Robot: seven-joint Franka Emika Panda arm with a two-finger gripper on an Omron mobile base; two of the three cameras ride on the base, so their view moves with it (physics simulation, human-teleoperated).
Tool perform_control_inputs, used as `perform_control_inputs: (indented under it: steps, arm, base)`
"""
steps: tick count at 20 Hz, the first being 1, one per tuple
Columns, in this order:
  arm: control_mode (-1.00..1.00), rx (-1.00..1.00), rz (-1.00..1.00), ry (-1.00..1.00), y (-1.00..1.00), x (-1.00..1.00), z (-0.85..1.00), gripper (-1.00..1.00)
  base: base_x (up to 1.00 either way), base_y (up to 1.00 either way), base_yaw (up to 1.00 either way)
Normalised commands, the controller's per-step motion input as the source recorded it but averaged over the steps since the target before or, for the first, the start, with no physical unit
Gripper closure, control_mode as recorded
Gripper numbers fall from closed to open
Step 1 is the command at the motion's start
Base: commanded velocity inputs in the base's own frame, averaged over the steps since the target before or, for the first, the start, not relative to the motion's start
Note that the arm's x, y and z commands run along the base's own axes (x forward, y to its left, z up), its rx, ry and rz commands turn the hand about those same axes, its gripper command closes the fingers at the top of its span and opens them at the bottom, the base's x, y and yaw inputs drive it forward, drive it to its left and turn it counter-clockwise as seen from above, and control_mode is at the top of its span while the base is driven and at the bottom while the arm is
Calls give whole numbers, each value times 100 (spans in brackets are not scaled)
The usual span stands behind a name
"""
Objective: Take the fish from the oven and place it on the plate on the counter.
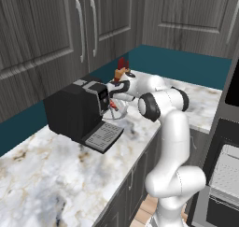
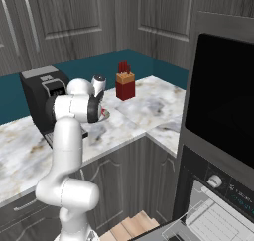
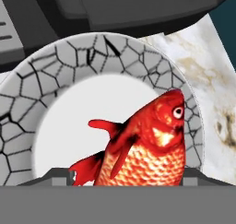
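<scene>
One fish (image 3: pixel 147 144), red-orange with a white eye, lies over the plate (image 3: pixel 55 75) in the hand view, its head toward one o'clock near the crackle-patterned rim and its tail at about seven o'clock. The plate sits on the marble counter (image 1: pixel 56 174), just beside the black coffee machine (image 1: pixel 77 111), whose dark body crosses the view at twelve o'clock. The gripper (image 1: pixel 114 104) hangs low above the plate with its fingers spread wide; whether they touch the fish cannot be told. A red block (image 2: pixel 125 86) of knives stands farther back on the counter. The oven (image 2: pixel 221 205) stands at the right base view's four o'clock.
</scene>
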Motion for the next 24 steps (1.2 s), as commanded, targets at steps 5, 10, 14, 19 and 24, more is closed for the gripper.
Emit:
perform_control_inputs:
  steps: [5,10,14,19,24]
  arm:
    - [-100,0,0,-1,0,0,0,-100]
    - [-100,0,0,0,0,0,0,-100]
    - [-100,0,0,0,0,0,4,-100]
    - [-100,0,1,-9,2,-8,16,-100]
    - [-100,0,0,-17,-6,-51,29,-100]
  base:
    - [0,0,0]
    - [0,0,0]
    - [0,0,0]
    - [0,0,0]
    - [0,0,0]
